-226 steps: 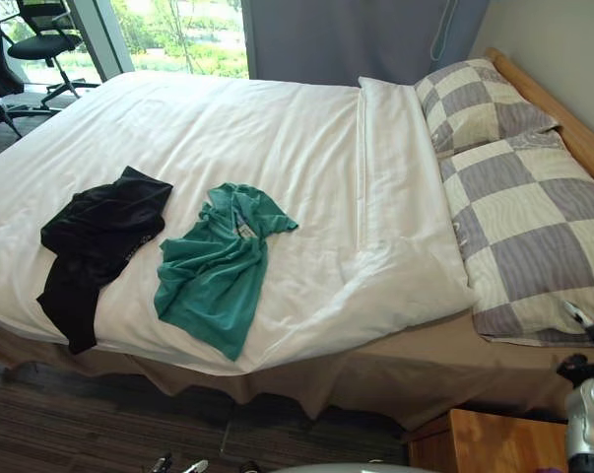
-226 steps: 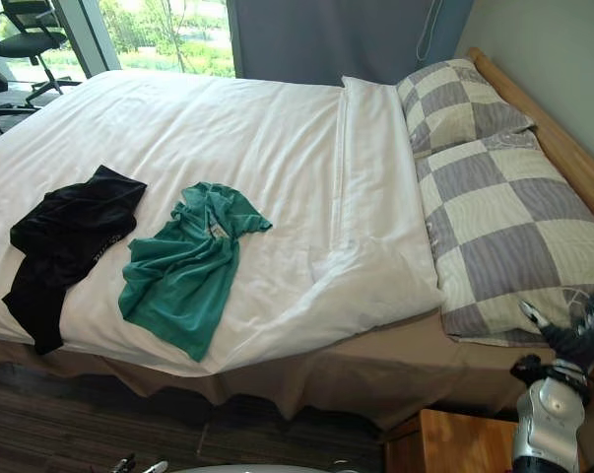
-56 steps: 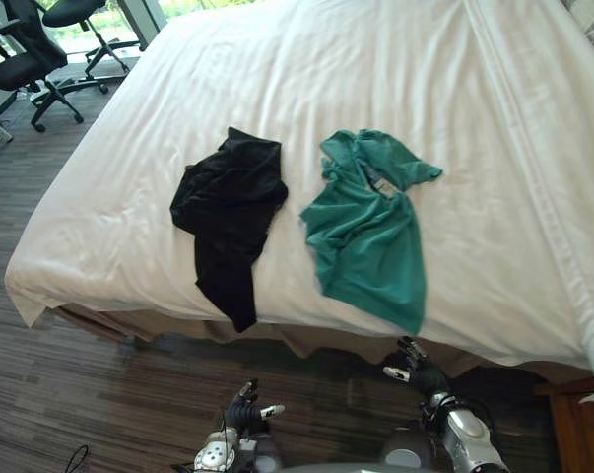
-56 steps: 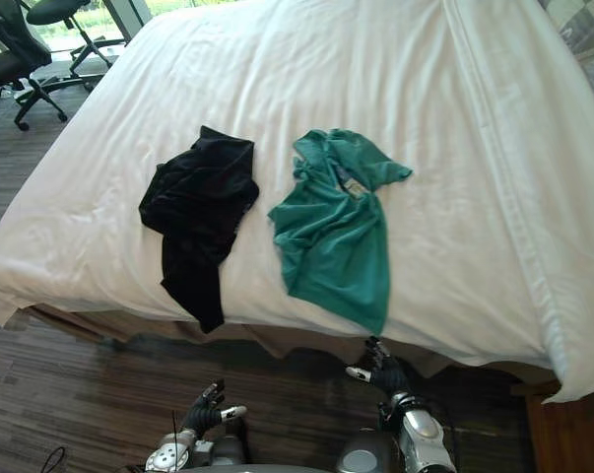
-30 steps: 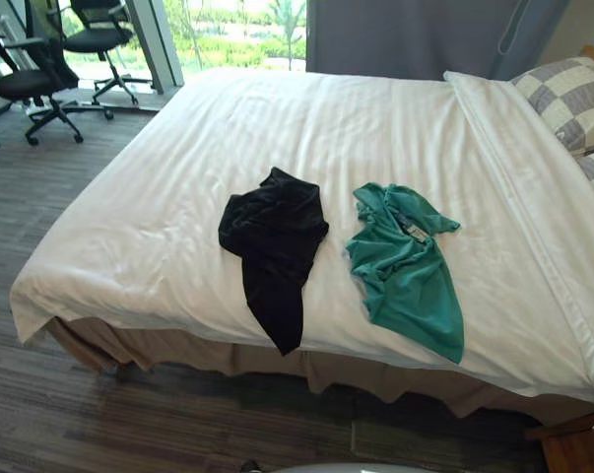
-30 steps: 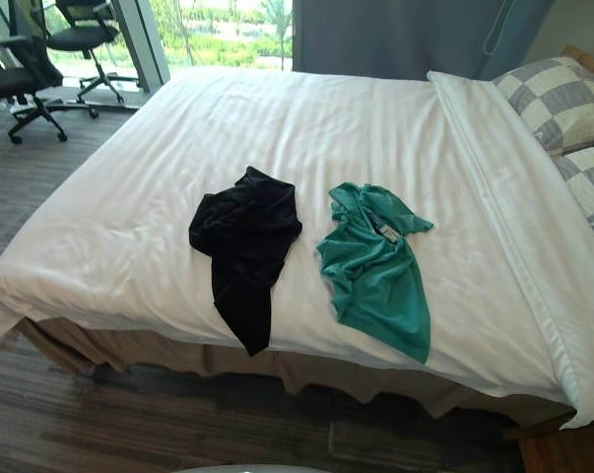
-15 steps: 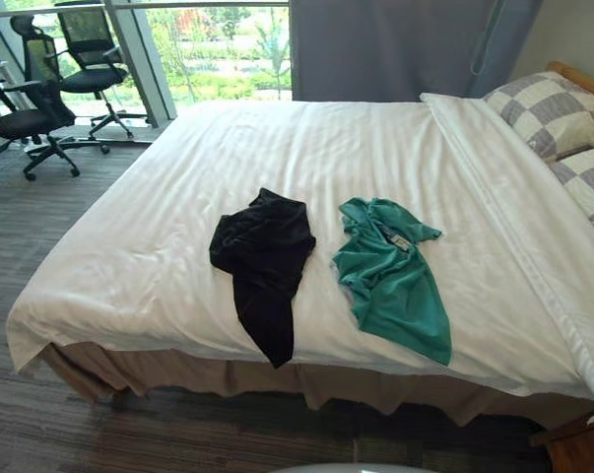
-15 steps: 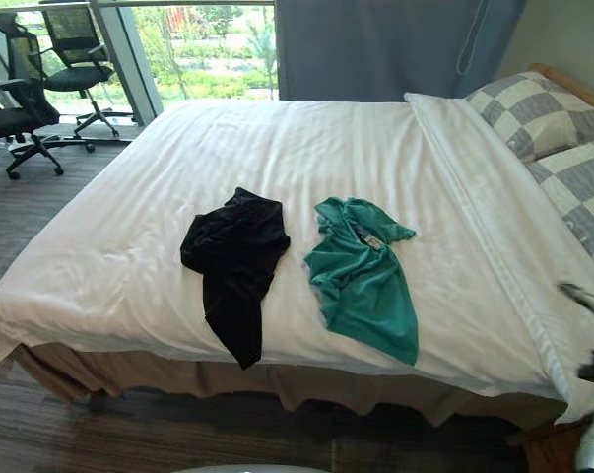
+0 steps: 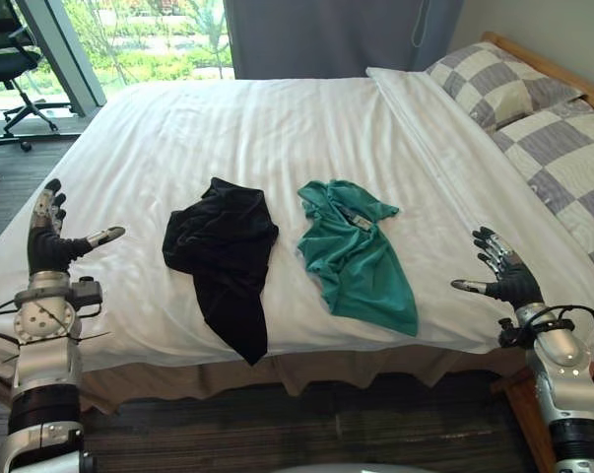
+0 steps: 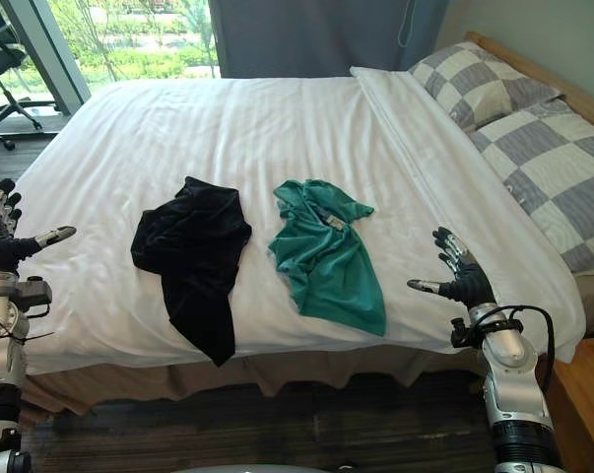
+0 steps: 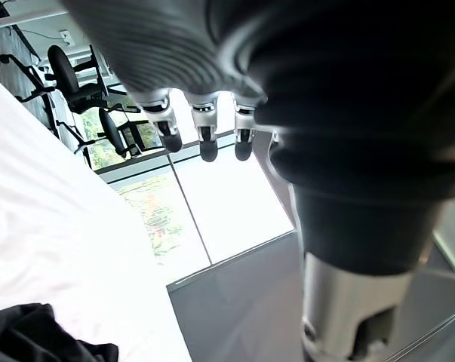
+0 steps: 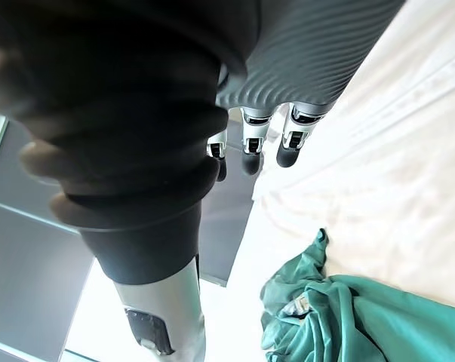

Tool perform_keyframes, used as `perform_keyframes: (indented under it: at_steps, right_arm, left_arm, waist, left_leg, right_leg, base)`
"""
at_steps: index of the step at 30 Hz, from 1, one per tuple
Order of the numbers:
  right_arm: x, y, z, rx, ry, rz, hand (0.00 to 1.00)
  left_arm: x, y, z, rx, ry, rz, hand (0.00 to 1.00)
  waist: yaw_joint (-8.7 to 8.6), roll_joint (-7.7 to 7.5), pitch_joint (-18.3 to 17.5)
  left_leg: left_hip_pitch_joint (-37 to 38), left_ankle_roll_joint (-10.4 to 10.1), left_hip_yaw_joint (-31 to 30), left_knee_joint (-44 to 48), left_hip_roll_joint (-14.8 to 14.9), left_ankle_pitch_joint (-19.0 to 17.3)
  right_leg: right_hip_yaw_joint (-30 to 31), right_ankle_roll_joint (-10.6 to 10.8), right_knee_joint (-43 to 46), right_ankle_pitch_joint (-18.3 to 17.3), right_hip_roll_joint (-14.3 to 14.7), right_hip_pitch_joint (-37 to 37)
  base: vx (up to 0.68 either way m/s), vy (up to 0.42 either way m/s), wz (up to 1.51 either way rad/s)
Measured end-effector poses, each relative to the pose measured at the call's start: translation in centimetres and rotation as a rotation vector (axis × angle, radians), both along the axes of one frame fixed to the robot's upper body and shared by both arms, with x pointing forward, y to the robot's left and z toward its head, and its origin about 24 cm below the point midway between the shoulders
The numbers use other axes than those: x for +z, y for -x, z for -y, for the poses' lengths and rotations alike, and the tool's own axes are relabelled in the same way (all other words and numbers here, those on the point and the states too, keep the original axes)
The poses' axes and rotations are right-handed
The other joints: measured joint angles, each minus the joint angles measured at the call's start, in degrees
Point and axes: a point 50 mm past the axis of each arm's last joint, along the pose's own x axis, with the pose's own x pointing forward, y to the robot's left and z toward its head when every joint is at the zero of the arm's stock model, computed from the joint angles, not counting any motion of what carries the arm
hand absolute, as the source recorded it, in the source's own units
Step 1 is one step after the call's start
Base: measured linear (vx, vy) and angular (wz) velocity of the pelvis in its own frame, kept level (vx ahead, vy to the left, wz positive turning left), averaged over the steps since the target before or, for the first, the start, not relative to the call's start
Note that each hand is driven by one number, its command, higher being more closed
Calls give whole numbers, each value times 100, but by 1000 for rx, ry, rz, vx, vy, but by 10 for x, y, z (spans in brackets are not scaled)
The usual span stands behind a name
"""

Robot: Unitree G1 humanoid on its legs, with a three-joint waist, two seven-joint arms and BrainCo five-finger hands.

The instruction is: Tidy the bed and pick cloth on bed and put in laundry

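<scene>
A black garment (image 9: 222, 258) lies crumpled on the white duvet (image 9: 277, 128), its lower end hanging over the near edge of the bed. Beside it to the right lies a teal shirt (image 9: 356, 254). My left hand (image 9: 48, 243) is raised at the bed's near left corner, fingers straight, apart from the black garment. At the near right side my right hand (image 9: 508, 279) is held up with its fingers spread, a short way from the teal shirt (image 12: 340, 317). Both hands hold nothing.
Two grey-and-cream checked pillows (image 9: 543, 118) lie at the head of the bed on the right, against a wooden headboard (image 9: 562, 74). A black office chair (image 9: 6, 54) stands by the window at the far left. A wooden nightstand (image 10: 582, 394) sits at the lower right.
The camera has swung right, so the whole scene shifted left. Both hands have risen into the eye views at the bed's near edge. The clothes lie as before.
</scene>
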Motion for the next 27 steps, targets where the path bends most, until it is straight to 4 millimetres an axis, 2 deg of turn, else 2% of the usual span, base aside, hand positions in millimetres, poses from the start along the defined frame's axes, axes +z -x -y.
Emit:
perform_keyframes:
  at_steps: [3,5,8,9,10,12,15,17,21,24,27]
  right_arm:
    - [-3,-1,-6,15,-5,-17,0]
    - [0,-2,-13,33,0,1,0]
    - [13,-9,-21,39,-4,63,0]
    - [24,-17,-24,33,-13,112,0]
    - [30,-21,-26,33,-15,136,0]
    - [55,-34,-32,42,-30,235,0]
    - [83,-33,-42,87,-36,350,0]
    - [93,-30,-47,112,-53,396,0]
    - [107,-21,-54,150,-60,465,0]
    - [118,-13,-54,171,-57,514,0]
    - [123,-10,-49,161,-51,528,0]
  left_arm:
    - [-10,-8,5,5,-43,-69,0]
    - [-7,-18,6,23,-83,-87,0]
    - [25,-40,5,43,-140,-34,0]
    - [51,-50,2,66,-192,-1,0]
    - [61,-54,1,77,-202,16,0]
    - [96,-64,2,115,-230,83,0]
    - [120,-70,5,162,-230,142,0]
    - [128,-72,6,185,-215,152,0]
    - [149,-77,12,196,-218,164,0]
    - [174,-78,24,188,-248,193,0]
    - [179,-80,31,220,-347,146,0]
  waist:
    - [9,29,109]
    - [11,36,212]
    - [29,-60,588]
    - [-5,-147,829]
    - [-13,-178,918]
    - [-55,-273,1248]
    - [-62,-287,1525]
    - [-82,-298,1628]
    - [-132,-332,1883]
    - [-142,-317,2063]
    - [-162,-303,2151]
  left_leg:
    - [-54,-3,72,-4,41,3]
    - [-276,-34,158,-13,58,26]
    - [-575,-28,206,-7,81,177]
    - [-753,-12,222,-2,104,259]
    - [-833,-12,227,0,108,288]
    - [-1058,6,316,2,116,372]
    - [-1254,6,417,3,139,401]
    - [-1357,-2,482,3,165,408]
    - [-1524,-22,496,3,211,420]
    - [-1850,-52,496,5,216,443]
    - [-1975,-52,520,5,226,443]
  right_leg:
    - [88,-26,7,18,55,-101]
    - [197,-66,95,28,71,-413]
    - [333,-147,186,131,116,-808]
    - [412,-223,194,211,154,-1011]
    - [476,-241,196,235,165,-1101]
    - [763,-278,180,349,203,-1392]
    - [887,-283,167,418,238,-1645]
    - [937,-288,167,436,259,-1773]
    - [968,-291,169,440,304,-1950]
    - [956,-294,180,448,305,-2268]
    - [953,-294,191,448,309,-2402]
  base:
    - [-61,-24,-14]
    - [-69,-13,-15]
    - [-95,-28,-17]
    - [-84,-30,-12]
    - [-92,-29,-16]
    - [-56,-5,-16]
    - [-23,-3,-16]
    - [19,-5,-11]
    - [7,-1,-2]
    - [34,-2,1]
    - [56,7,1]
